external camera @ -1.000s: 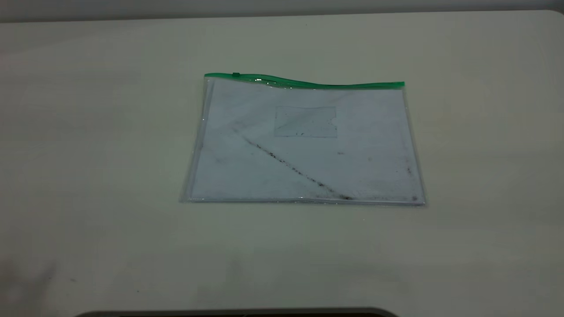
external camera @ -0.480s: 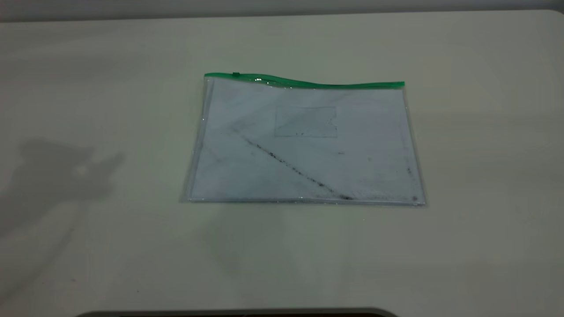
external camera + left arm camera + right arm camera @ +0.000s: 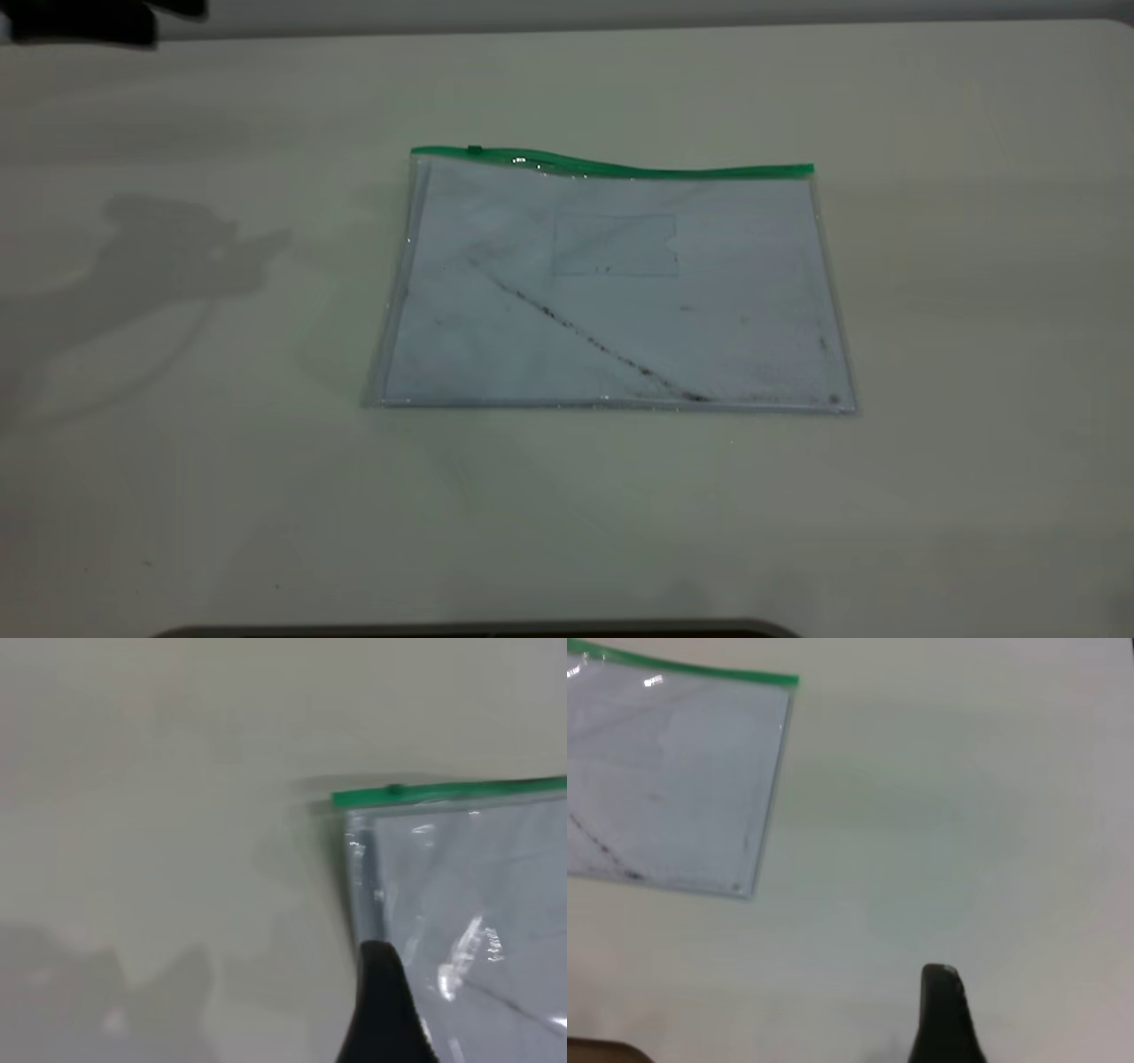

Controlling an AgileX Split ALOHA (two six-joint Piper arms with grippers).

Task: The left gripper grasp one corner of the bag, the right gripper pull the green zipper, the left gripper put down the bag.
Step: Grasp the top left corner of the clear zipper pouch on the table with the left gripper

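The bag [image 3: 611, 292] lies flat on the table, a clear pouch with a white sheet and a dark diagonal smudge. The green zipper [image 3: 620, 167] runs along its far edge, with the slider tab [image 3: 475, 150] near the left end. The left arm [image 3: 89, 18] shows as a black shape at the top left. In the left wrist view the left gripper [image 3: 381, 1010] hangs over the bag's short edge, near the green-tipped corner [image 3: 338, 799]. In the right wrist view the right gripper [image 3: 943, 1014] is over bare table, well off the bag [image 3: 664, 771].
The pale table [image 3: 974, 354] carries only the bag. A shadow of the left arm [image 3: 177, 248] falls left of the bag. A dark edge [image 3: 478, 631] runs along the near side of the table.
The left arm's shadow has appeared and moved up and right toward the bag. A black part of the left arm has come into the top left corner. The bag has not moved.
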